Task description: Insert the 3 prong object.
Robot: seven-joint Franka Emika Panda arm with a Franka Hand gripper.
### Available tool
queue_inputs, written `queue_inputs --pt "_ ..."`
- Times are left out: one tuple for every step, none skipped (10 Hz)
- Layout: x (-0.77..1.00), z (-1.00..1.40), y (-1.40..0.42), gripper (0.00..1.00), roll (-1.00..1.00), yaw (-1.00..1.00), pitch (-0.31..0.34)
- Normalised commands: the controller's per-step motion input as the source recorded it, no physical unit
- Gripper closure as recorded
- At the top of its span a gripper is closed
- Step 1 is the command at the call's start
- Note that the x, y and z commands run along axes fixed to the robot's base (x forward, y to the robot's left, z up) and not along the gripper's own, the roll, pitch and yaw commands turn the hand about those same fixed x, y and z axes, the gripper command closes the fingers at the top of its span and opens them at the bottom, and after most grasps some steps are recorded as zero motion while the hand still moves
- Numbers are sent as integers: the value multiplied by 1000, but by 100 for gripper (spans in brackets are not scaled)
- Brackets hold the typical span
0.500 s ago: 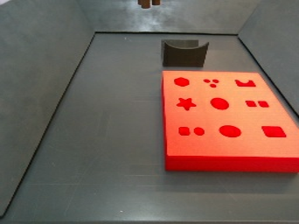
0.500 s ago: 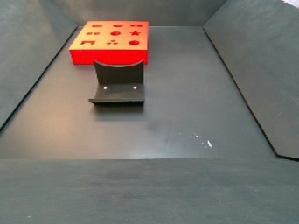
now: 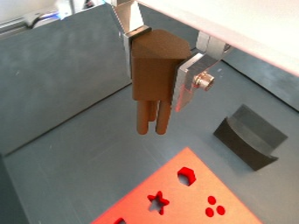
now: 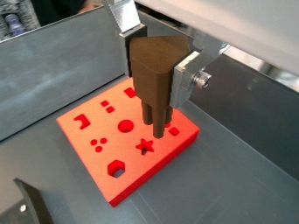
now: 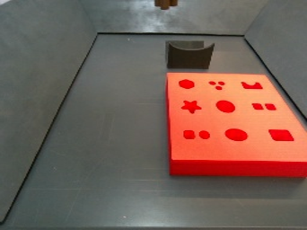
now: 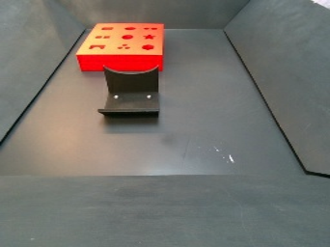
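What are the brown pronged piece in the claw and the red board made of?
The 3 prong object, held in the gripper above the floor, looks like matte brown plastic or wood, with no grain visible. The red board looks like matte plastic or foam: uniform colour, crisp cutouts.

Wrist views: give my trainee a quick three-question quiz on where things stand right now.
1. True or false: the gripper is shut on the 3 prong object.
2. Multiple choice: the object's prongs are (A) seated in the red board, (B) in the air above it, (C) resting on the fixture.
3. In a side view, where does the object show?

Key: 1. True. 2. B. 3. At the frame's top edge, higher than the fixture, barely in view.
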Motion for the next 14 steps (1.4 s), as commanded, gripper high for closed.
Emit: queue_inputs --pt "1000 -129 -74 100 167 106 89" --pt "969 -157 -14 100 203 -89 57" --pt "883 -240 0 100 200 -263 0" --pt "929 -331 0 100 173 -246 0" --pt "1000 -637 226 100 0 -60 77" --pt "1000 -780 223 100 0 0 113" --pt "1000 -811 243 100 -26 0 113" --pt "1000 -737 183 100 -63 0 57" --pt "1000 -351 97 100 -70 -63 0" --pt "1000 40 137 100 0 -60 76" --pt "1000 226 66 100 0 -11 43" --pt "1000 160 69 100 23 0 49" --pt "1000 23 37 100 66 0 34" --pt "1000 0 29 100 81 0 19"
